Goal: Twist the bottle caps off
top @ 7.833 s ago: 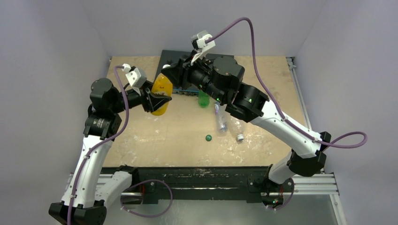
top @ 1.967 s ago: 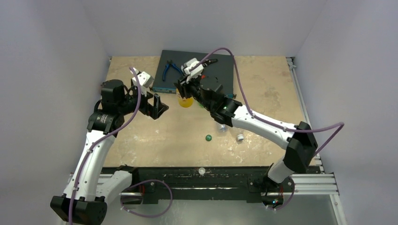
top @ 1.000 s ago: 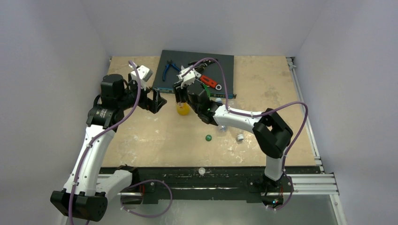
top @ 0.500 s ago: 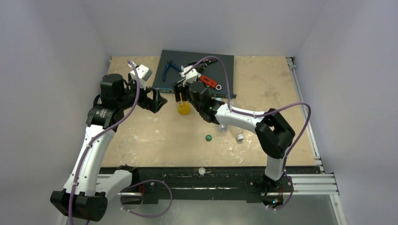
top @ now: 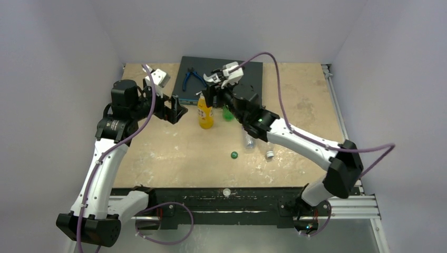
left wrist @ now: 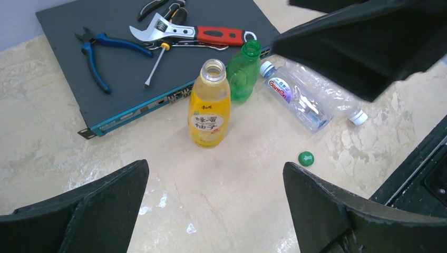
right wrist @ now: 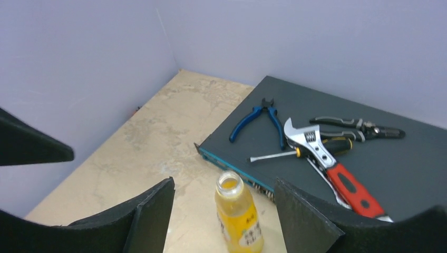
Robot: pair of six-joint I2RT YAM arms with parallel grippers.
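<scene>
Your orange-yellow bottle (left wrist: 210,105) stands upright at centre of the left wrist view, uncapped, with yellow drink inside. The green bottle (left wrist: 243,74) stands open just behind it. A dark green cap (left wrist: 305,158) lies lower right on the worktop (left wrist: 52,132). The blue-labelled bottle (left wrist: 292,97) lies capped at right. On the left gripper (left wrist: 215,174) and the right gripper (right wrist: 224,185), the jaws are spread and empty.

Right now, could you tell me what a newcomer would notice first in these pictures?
The orange-yellow bottle stands upright and capless mid-table, the green bottle just beside it, also open. Behind them, hand tools lie on a dark slab, and a dark green cap lies loose on the table.
</scene>
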